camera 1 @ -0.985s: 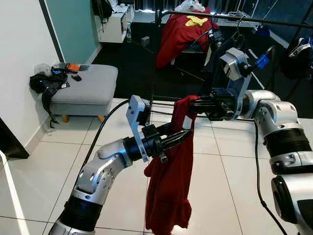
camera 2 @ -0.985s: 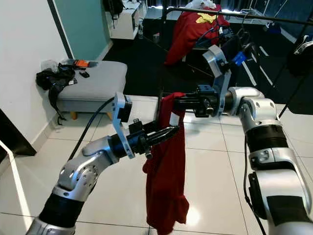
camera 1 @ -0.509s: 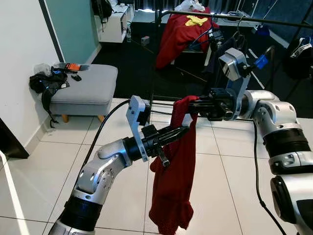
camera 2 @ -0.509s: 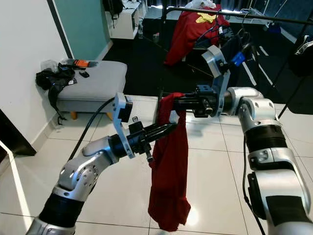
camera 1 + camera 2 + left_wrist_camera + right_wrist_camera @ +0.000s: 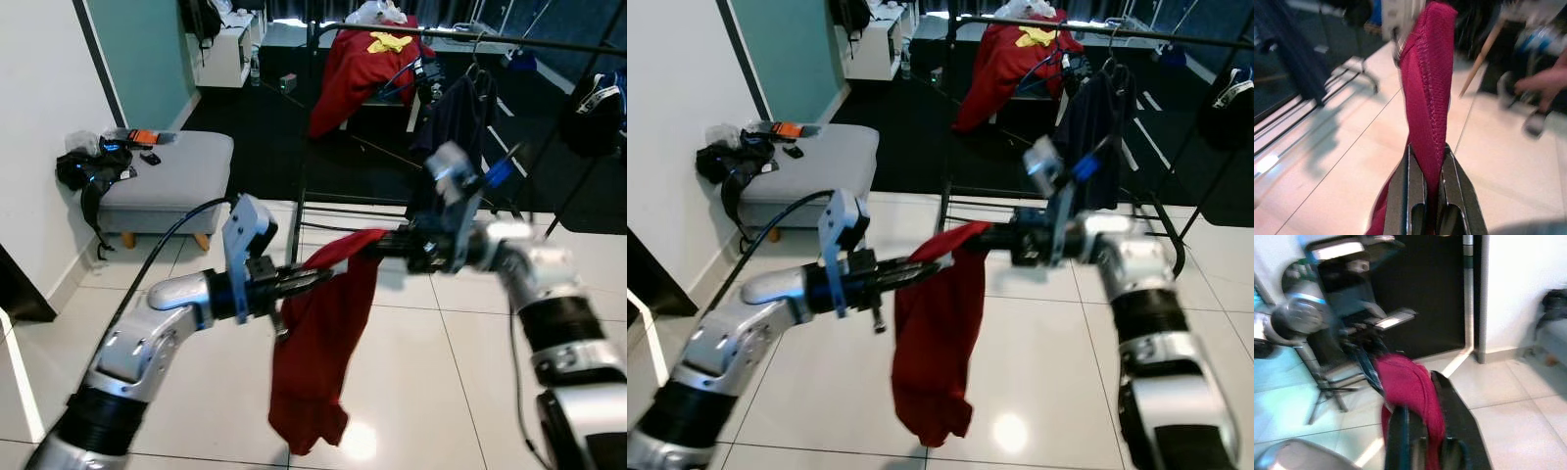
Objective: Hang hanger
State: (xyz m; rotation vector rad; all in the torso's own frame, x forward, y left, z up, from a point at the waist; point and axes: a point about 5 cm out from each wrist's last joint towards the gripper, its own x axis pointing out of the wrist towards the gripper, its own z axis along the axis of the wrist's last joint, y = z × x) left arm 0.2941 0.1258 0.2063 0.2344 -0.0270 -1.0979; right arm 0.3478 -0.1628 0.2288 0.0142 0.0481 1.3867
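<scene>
A red garment [image 5: 315, 352] hangs in front of me, its top edge stretched between my two grippers; any hanger inside it is hidden. My left gripper [image 5: 312, 278] is shut on the cloth's left end, and in the left wrist view [image 5: 1426, 169] the fabric [image 5: 1428, 83] is pinched between the fingers. My right gripper [image 5: 380, 246] is shut on the right end, a little higher; its wrist view [image 5: 1422, 404] shows the red cloth [image 5: 1409, 389] between the fingers. The black rack bar [image 5: 490, 41] runs behind and above them.
On the rack hangs a dark garment [image 5: 456, 108]; its lower rails [image 5: 328, 206] stand just behind the cloth. A grey ottoman [image 5: 171, 162] with a black bag [image 5: 83, 168] sits by the white wall at left. Tiled floor lies below.
My left gripper has pulled left and my right gripper has dropped lower, so the cloth's top is now drawn out between them. The right arm is blurred with motion.
</scene>
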